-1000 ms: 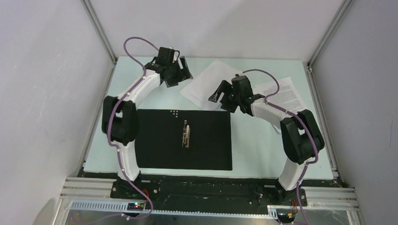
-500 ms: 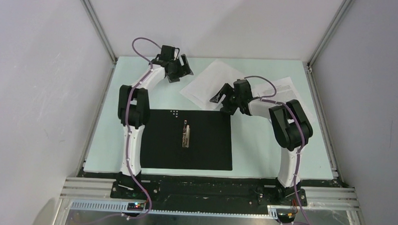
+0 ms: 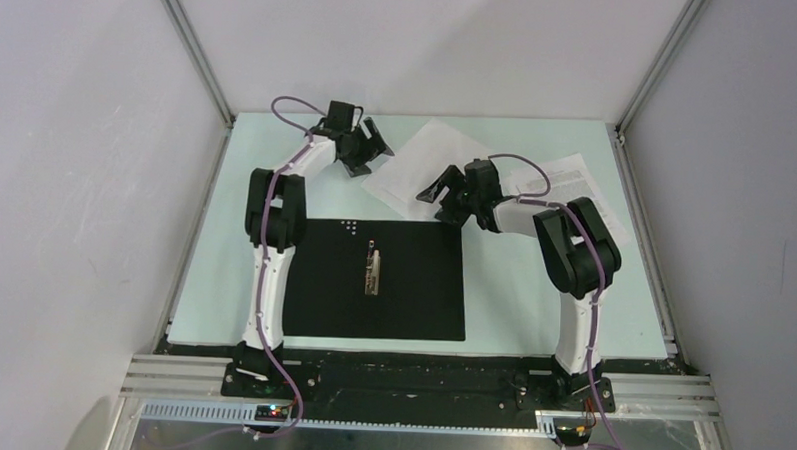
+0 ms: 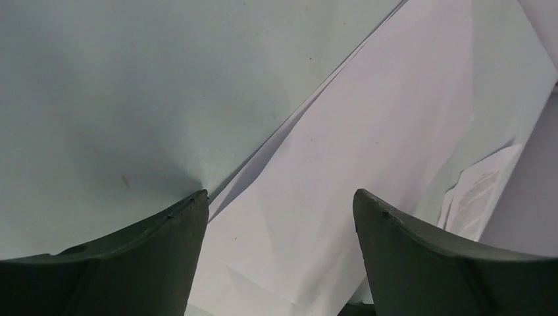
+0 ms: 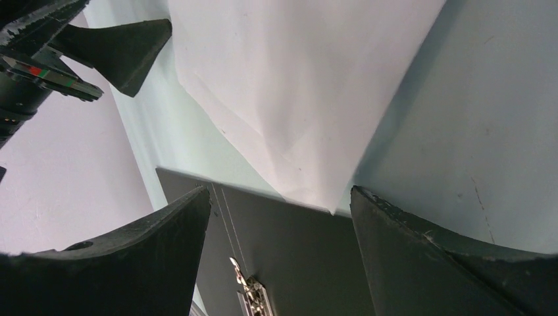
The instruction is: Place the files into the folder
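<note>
Both of my claws are at the blank sheets [image 3: 417, 166], which lie flat and skewed on the far middle of the table [image 3: 512, 299]. My left claw [image 4: 279, 197] is spread wide and holds nothing. The left edge of the paper runs between its fingers, with one finger over bare table and the other over paper. My right claw [image 5: 276, 194] is also wide open and empty. It straddles the near corner of the same sheets, and that corner's tip reaches the far edge of the folder [image 3: 312, 282].

The folder lies open near the middle of the table, black inside up, with its metal clip [image 3: 373, 272] in the centre. The printed sheets [image 3: 576, 181] are at the far right, partly hidden under my right arm, and nothing is in the folder yet.

I judge this to be the pickup of the first set. Next, each claw needs one finger worked under the thin edge, which is hard with paper lying flat. Then both claws should close and lift together, because an uneven pull would buckle or crease the sheets. After that the sheets need turning square and carrying the short way to the black panel.
</note>
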Controlling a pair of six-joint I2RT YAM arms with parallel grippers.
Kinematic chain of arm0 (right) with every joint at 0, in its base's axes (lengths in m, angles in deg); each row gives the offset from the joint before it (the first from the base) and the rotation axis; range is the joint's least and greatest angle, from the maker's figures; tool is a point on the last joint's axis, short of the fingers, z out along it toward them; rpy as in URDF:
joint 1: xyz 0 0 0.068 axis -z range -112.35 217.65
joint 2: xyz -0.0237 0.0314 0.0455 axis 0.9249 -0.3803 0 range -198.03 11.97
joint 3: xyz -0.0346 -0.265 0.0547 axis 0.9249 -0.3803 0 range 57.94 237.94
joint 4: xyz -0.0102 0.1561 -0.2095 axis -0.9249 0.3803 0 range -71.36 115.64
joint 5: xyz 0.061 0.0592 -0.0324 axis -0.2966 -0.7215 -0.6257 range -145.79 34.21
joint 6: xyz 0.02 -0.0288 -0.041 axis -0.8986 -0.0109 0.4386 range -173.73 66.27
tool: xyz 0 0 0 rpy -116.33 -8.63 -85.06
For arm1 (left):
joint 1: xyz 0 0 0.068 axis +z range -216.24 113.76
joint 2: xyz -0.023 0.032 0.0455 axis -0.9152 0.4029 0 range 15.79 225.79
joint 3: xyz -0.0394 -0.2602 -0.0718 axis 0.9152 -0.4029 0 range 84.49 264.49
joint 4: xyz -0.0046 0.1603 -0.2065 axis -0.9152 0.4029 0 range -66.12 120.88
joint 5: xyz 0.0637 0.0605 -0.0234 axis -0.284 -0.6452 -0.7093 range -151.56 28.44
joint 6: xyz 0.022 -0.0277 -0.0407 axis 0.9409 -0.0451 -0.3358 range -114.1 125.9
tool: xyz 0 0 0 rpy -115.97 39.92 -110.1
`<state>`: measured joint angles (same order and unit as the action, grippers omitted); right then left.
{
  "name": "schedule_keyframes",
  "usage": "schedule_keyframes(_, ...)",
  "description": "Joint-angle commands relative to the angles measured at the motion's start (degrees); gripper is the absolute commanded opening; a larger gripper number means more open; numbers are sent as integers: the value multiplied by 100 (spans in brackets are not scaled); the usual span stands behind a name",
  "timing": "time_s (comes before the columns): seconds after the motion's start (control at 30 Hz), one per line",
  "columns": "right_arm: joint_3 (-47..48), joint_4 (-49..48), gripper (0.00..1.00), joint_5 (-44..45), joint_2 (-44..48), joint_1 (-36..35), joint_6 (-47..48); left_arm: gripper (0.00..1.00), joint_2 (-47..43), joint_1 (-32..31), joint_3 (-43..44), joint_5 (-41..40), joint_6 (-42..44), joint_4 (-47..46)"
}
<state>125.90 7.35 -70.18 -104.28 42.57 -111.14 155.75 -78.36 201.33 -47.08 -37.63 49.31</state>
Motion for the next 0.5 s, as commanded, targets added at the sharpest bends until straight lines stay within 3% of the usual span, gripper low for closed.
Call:
schedule_keyframes(0.0,16,151,83,190,-318,-14,-35,87,183,-79,-3,453,-412,83)
schedule_keyframes(0.3,17,64,81,107,-328,248,-23,81,-38,-285,-475,496,-524,83)
schedule_keyframes(0.47,16,156,81,66,-294,383,111,73,-85,-336,-573,437,-466,92)
